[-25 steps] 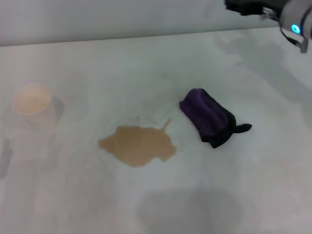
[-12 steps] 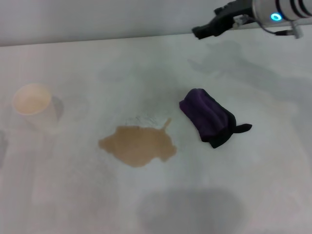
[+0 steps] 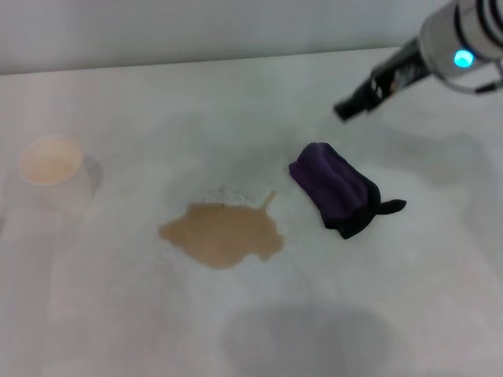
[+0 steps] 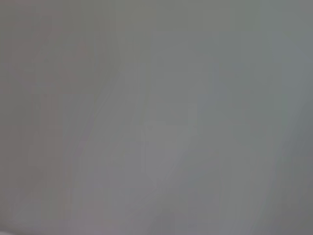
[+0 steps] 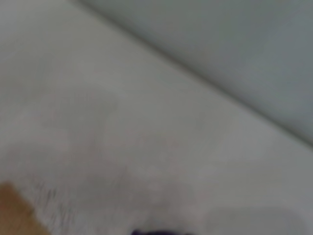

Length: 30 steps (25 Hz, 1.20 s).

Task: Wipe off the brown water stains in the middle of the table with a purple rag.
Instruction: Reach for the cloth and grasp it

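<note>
The right hand (image 3: pixel 346 109) is hanging over the far right part of the desk (image 3: pixel 409 267), at about two o'clock from the middle of the head view. It is showing as a dark, narrow tip at the end of a black forearm section with a white, blue-lit collar behind it, slanting down from the upper right corner. Whether that hand is released or clenched cannot be told, since only a blurred dark end is showing. It is grasping nothing and is sitting above and just beyond the purple rag (image 3: pixel 338 190), apart from it.

The purple rag is lying bunched on the desk, right of centre, at roughly three o'clock from the brown water stains (image 3: pixel 223 233). Its black pointed tail is sticking out toward four o'clock. The rag and the stains are lying near each other but not touching; bare white surface is showing between them.

The brown water stains are sitting as one flat tan puddle near the middle of the desk, with a thin tongue reaching toward one o'clock. A cream paper cup (image 3: pixel 52 166) is standing upright far out at nine o'clock, well apart from the puddle.

In the right wrist view, a corner of the stains (image 5: pixel 13 215) and a dark sliver of the rag (image 5: pixel 157 232) are peeking in at the edge.

The left hand is not showing anywhere.
</note>
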Available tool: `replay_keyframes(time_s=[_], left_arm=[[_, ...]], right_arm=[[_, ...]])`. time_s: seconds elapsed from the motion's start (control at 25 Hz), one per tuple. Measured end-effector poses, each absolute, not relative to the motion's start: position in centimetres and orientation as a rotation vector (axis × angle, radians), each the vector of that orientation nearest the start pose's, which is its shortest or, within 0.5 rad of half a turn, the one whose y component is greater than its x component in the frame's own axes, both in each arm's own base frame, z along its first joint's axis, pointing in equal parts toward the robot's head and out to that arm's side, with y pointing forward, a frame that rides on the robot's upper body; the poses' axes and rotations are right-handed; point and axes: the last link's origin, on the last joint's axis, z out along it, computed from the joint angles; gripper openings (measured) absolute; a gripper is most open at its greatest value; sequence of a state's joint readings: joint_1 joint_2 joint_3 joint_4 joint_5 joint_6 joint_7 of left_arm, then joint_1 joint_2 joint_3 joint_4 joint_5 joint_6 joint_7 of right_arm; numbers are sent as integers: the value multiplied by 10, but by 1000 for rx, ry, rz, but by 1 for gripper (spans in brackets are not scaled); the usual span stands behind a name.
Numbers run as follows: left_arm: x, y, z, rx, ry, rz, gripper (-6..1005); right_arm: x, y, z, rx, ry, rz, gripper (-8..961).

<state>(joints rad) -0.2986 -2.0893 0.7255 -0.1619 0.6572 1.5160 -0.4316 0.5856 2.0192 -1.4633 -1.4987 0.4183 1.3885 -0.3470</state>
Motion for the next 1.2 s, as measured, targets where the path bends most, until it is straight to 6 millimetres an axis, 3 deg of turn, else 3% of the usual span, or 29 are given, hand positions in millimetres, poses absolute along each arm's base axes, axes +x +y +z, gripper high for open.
replay_keyframes(time_s=[0.24, 0.52, 0.84, 1.08, 1.2], left_arm=[[-372, 244, -4, -1382, -788, -879, 876], [-368, 252, -5, -1393, -781, -889, 876], [-367, 254, -5, -1395, -778, -892, 877], [-367, 254, -5, -1396, -777, -892, 876], [-367, 254, -5, -1398, -777, -893, 877]], right_arm=[[177, 370, -1, -2342, 913, -430, 855], [197, 376, -32, -2376, 982, -478, 848], [207, 379, -42, -2393, 990, -473, 831], [213, 381, -44, -2379, 1000, -476, 676], [215, 381, -42, -2372, 1006, -470, 676]])
